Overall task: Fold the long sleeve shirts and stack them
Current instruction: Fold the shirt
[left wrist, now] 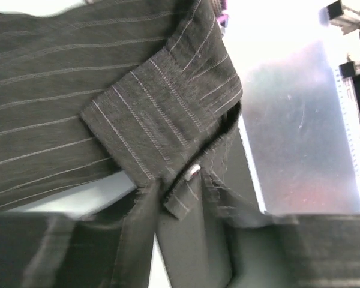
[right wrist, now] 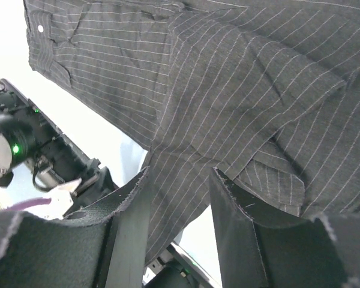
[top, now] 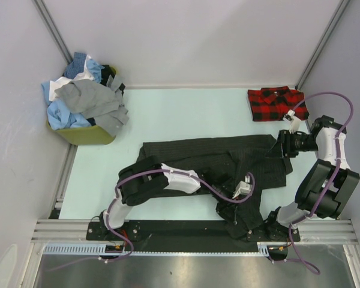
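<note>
Roughly: worktop [top: 168, 108] carries everything. Dark pinstripe shirt [top: 198, 156] spread flat at middle, one part hanging over near edge; laid open so sides can be folded in. Basket [top: 87, 137] at far left corner keeps heap of shirts [top: 84, 99], blue, white, grey, not yet folded. Red plaid shirt [top: 275, 103] lies folded at far right corner, likely start of stack. Right gripper [top: 283, 144] at dark shirt's right edge, jaws apart above it, not pinching. Left gripper [top: 243, 191] by cuff [left wrist: 150, 132]; cuff between jaws, cannot tell if clamped.

We find the charcoal pinstriped shirt [top: 192, 153] spread open between left gripper [top: 242, 193] and right gripper [top: 282, 147]; the folded red plaid shirt [top: 275, 103] lies beyond the right, other shirts [top: 87, 102] heaped well beyond the left.
</note>
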You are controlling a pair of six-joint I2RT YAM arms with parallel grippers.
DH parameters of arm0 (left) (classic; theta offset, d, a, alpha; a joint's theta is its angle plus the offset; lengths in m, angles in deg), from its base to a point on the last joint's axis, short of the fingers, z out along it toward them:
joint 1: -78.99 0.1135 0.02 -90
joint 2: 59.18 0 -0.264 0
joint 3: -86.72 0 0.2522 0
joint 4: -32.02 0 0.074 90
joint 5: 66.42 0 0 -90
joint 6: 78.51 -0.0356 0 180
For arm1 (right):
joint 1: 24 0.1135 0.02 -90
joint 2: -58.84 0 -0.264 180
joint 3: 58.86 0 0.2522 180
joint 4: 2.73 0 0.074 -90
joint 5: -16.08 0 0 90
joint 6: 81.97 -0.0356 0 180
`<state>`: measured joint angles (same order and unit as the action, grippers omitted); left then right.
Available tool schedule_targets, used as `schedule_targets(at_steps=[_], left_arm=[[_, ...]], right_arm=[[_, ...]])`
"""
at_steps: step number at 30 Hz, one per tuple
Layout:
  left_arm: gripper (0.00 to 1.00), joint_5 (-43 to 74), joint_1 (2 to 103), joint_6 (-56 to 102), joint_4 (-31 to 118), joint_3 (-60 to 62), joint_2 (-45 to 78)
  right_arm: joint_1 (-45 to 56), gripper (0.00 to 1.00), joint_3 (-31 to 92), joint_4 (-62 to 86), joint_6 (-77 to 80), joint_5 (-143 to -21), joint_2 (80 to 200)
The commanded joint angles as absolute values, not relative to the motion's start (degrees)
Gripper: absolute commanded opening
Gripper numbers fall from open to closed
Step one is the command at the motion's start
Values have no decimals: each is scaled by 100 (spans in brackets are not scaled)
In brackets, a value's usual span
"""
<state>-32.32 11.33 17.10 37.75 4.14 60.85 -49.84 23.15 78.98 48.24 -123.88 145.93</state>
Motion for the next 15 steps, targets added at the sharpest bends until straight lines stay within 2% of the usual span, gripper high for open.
schedule_targets(at_steps=[1,3,4,11,15], left_arm=[[18,-3241,1122,1860,3928,238,5816],[3,-3127,1158,1957,4112,169,5685],[0,-2988,1158,1906,4243,124,5501],[0,-2688,1017,1159,6033,-840,4656],[0,-2363,929,89,7064,-1615,4410]], right_arm=[[-5124,47,2214,7915,5101,-12446,14454],[-5159,47,2179,7915,5119,-12472,14445],[-5177,47,2152,7906,5136,-12516,14453],[-5177,47,2196,7775,5084,-12727,14541],[-5160,46,2266,7608,4926,-12929,14612]])
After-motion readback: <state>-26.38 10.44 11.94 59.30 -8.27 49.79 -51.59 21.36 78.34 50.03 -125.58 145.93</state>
